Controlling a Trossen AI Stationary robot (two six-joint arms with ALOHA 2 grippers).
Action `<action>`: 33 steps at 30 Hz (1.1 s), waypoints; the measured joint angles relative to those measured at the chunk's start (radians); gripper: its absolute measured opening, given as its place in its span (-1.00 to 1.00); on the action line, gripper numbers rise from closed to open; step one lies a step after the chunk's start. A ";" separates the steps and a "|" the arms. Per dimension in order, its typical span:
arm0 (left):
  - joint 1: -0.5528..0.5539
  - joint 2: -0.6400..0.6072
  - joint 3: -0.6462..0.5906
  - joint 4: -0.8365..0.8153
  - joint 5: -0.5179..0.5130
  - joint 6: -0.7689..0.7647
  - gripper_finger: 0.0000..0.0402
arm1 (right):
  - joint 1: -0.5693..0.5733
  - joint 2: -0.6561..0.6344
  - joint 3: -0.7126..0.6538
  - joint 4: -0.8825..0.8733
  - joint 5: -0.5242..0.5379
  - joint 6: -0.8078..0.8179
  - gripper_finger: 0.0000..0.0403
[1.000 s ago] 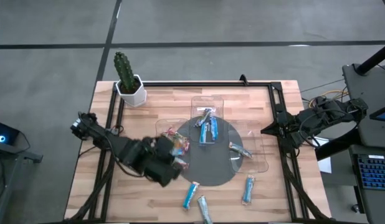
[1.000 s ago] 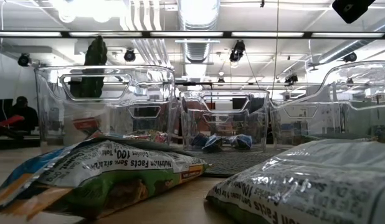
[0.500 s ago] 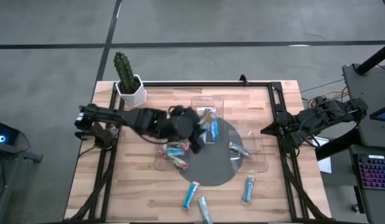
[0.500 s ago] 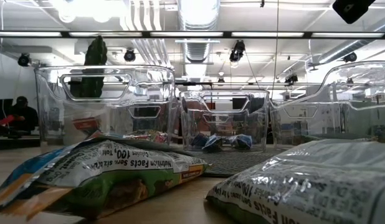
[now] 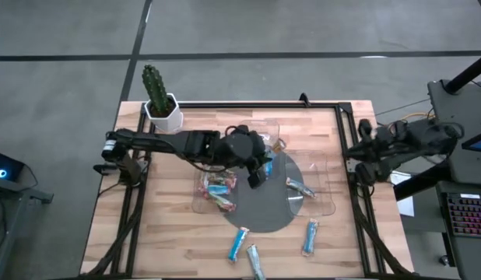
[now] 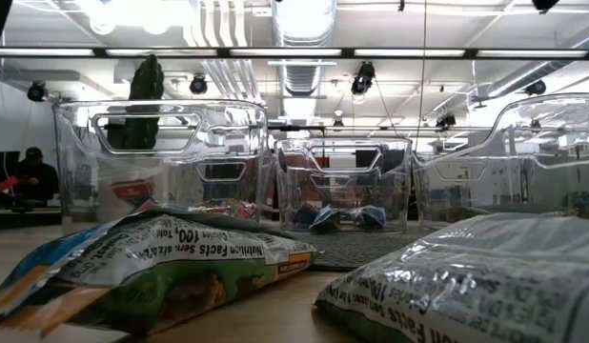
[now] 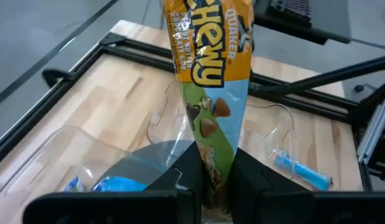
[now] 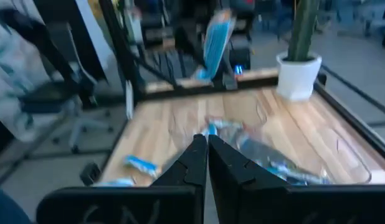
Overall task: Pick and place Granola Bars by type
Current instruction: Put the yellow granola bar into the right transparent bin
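Gripping 1 orange-topped granola bar [image 7: 210, 93], left tool [image 7: 212, 177] hangs over the trays [image 5: 260, 128]; right tool [image 8: 207, 163] closed, empty.

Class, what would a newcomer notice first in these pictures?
The left gripper, over the table's middle, pinches an orange-and-green Chewy granola bar upright between its fingers. Below it sit clear plastic trays on a grey round mat; a potted cactus marks the far left corner.

You see a grey floor [image 5: 61, 70] with dark seams around the wooden counter [image 5: 178, 241]. A potted cactus [image 5: 157, 97] stands at its corner. Ceiling lights [image 6: 304, 14] and ducts run overhead.
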 joint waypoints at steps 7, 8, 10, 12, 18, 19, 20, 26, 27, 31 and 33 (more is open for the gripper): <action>0.011 0.069 0.000 0.137 0.087 0.107 -0.84 | 0.000 -0.195 0.000 -0.006 0.029 -0.022 -0.96; 0.016 0.079 0.000 0.156 0.097 0.112 -0.84 | 0.000 -0.212 0.000 -0.006 0.029 -0.027 -0.96; 0.028 0.104 0.001 0.198 0.116 0.117 -0.84 | 0.000 -0.240 0.000 -0.007 0.029 -0.035 -0.96; 0.039 0.134 0.001 0.238 0.142 0.119 -0.84 | 0.000 -0.260 0.000 -0.011 0.029 -0.045 -0.96; 0.074 0.238 0.001 0.379 0.196 0.119 -0.84 | 0.000 -0.284 -0.001 -0.059 0.029 -0.030 -0.96; 0.079 0.253 0.001 0.390 0.206 0.111 -0.84 | 0.000 -0.285 -0.001 -0.059 0.029 -0.030 -0.96; 0.083 0.266 0.001 0.400 0.214 0.103 -0.84 | 0.000 -0.284 -0.001 -0.059 0.029 -0.030 -0.96; 0.094 0.327 0.000 0.485 0.259 0.047 -0.84 | 0.000 -0.282 -0.001 -0.059 0.029 -0.029 -0.96; 0.093 0.333 0.000 0.490 0.259 0.046 -0.84 | 0.000 -0.282 -0.001 -0.059 0.029 -0.027 -0.96; 0.096 0.361 0.001 0.525 0.259 0.046 -0.84 | 0.000 -0.282 -0.001 -0.059 0.029 -0.027 -0.96; 0.101 0.382 0.001 0.562 0.259 0.046 -0.84 | 0.000 -0.279 -0.001 -0.059 0.029 -0.027 -0.96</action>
